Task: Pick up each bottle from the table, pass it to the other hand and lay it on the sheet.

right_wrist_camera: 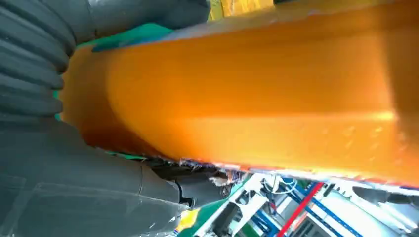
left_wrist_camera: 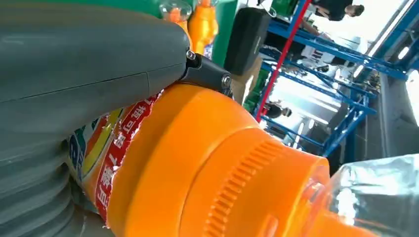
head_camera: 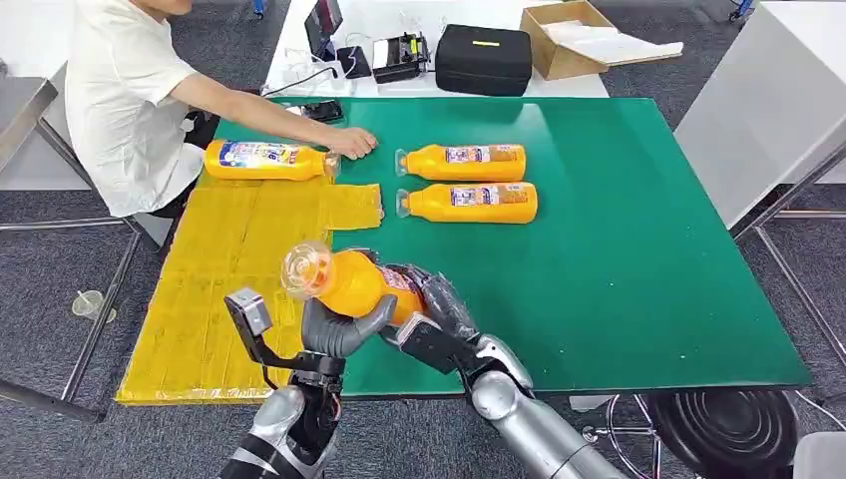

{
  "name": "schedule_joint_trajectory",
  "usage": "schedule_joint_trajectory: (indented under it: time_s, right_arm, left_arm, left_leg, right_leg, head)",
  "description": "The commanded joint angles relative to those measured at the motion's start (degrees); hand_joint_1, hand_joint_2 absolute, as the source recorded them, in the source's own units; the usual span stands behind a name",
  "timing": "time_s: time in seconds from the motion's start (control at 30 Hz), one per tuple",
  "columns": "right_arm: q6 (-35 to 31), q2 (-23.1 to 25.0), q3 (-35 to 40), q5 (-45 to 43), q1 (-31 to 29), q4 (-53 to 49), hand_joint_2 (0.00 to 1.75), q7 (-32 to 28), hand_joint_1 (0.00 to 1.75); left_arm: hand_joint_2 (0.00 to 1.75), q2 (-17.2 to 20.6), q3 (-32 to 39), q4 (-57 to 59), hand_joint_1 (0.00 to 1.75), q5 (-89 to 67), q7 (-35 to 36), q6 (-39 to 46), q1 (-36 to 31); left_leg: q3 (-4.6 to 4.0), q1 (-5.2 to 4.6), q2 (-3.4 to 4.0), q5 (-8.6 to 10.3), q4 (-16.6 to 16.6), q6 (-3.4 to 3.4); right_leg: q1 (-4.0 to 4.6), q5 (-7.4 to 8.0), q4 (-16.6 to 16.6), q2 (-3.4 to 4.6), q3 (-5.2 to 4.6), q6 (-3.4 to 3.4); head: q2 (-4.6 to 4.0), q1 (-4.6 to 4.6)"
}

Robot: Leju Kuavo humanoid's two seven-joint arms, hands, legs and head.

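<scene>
An orange plastic bottle with a clear cap (head_camera: 344, 281) is held above the near edge of the green table (head_camera: 638, 279), long axis steeply tilted, cap pointed up and toward the yellow sheet (head_camera: 214, 289). It is clasped by both hands: left hand (head_camera: 339, 329) fingers wrapped under the neck end, right hand (head_camera: 434, 309) fingers closed around the base end.

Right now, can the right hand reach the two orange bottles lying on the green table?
Probably not yet: the right hand and the left hand both grip the raised orange bottle. The path to the two bottles looks free.
</scene>
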Motion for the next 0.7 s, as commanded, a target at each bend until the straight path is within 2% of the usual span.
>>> schedule_joint_trajectory:
  time_s: [0.03,0.07,0.1,0.13,0.17,0.23,0.3,0.37,0.47,0.6,0.7]
  right_arm:
    - [0.72,-0.51,2.25,-0.16,-1.63,1.98,1.75,0.21,1.48]
    - [0.74,-0.46,2.27,-0.16,-1.71,2.06,1.75,0.21,1.31]
    - [0.75,-0.44,2.27,-0.16,-1.72,2.09,1.75,0.21,0.73]
    - [0.70,-0.33,2.23,-0.14,-1.81,2.19,1.75,0.24,0.45]
    - [0.54,-0.28,2.17,-0.06,-1.91,2.25,1.75,0.31,0.40]
    - [0.54,-0.28,2.17,-0.06,-1.91,2.25,1.75,0.31,0.40]
    - [0.25,-0.21,2.03,0.05,-1.93,2.38,1.75,0.50,0.00]
    - [-0.65,0.07,2.06,0.60,-1.90,2.95,1.75,1.19,0.00]
    - [-4.32,0.37,1.13,3.17,-1.04,3.64,1.75,1.85,0.00]
    - [-18.10,-1.39,-6.23,8.30,3.85,4.45,1.75,2.25,0.00]
    - [-18.02,-2.40,-7.06,7.88,4.16,4.53,1.75,0.99,0.00]
  left_arm:
    - [1.75,0.58,-0.33,-1.99,1.75,1.16,0.04,-2.30,-1.20]
    - [1.75,0.56,-0.40,-2.08,1.75,0.90,-0.08,-2.14,-1.23]
    - [1.75,0.56,-0.40,-2.13,1.75,0.88,-0.09,-2.12,-1.20]
    - [1.75,0.61,-0.49,-2.39,1.75,0.78,-0.12,-2.12,-1.09]
    - [1.75,0.96,-0.89,-2.13,1.75,0.54,-0.06,-2.15,-1.40]
    - [1.75,0.96,-0.89,-2.13,1.75,0.54,-0.06,-2.15,-1.40]
    - [1.75,0.90,-0.94,-2.43,1.75,0.46,-0.13,-2.08,-1.15]
    - [1.75,1.02,-1.03,-2.18,1.75,-0.43,-0.09,-0.89,-1.28]
    - [1.75,1.07,-0.35,-2.04,1.75,-1.86,-0.04,1.68,-1.30]
    - [1.75,2.50,1.70,-4.77,1.75,-6.22,-1.36,8.04,0.02]
    - [1.75,2.82,1.94,-5.14,1.75,-6.24,-1.31,8.02,0.26]
  left_leg:
    - [0.09,0.02,0.05,-0.06,0.02,0.00]
    - [0.06,0.01,0.01,-0.04,0.01,0.00]
    - [0.20,0.04,0.05,-0.13,0.06,0.00]
    - [0.14,0.02,0.05,-0.09,0.04,0.01]
    - [0.08,0.01,0.04,-0.05,0.01,0.00]
    - [0.19,0.04,0.07,-0.11,0.05,-0.01]
    - [0.08,-0.01,0.02,-0.03,0.00,0.00]
    - [0.28,0.06,0.07,-0.16,0.08,-0.01]
    - [0.12,0.03,0.04,-0.05,0.00,-0.01]
    - [0.15,0.03,-0.02,-0.04,-0.04,0.00]
    - [0.34,0.05,-0.12,-0.11,-0.04,0.01]
  right_leg:
    - [0.05,-0.05,0.00,-0.02,0.11,-0.15]
    - [0.04,-0.04,0.00,-0.04,0.08,-0.12]
    - [0.09,-0.12,0.02,-0.05,0.23,-0.23]
    - [0.06,-0.08,0.01,-0.03,0.16,-0.18]
    - [0.03,-0.05,0.00,-0.03,0.09,-0.13]
    - [0.08,-0.10,0.02,-0.02,0.21,-0.21]
    - [0.01,-0.04,0.00,-0.04,0.08,-0.12]
    - [0.12,-0.14,0.02,-0.05,0.32,-0.28]
    - [0.06,-0.04,-0.02,-0.02,0.14,-0.16]
    - [0.06,-0.04,-0.07,-0.07,0.18,-0.13]
    - [0.10,-0.14,-0.10,-0.21,0.42,-0.24]
  head:
    - [0.00,0.00]
    - [0.00,0.00]
    - [0.00,0.02]
    - [0.00,0.00]
    - [0.00,0.00]
    - [0.00,0.02]
    - [0.00,0.00]
    - [0.00,0.00]
    - [0.00,0.00]
    - [0.00,0.00]
    - [0.00,0.00]
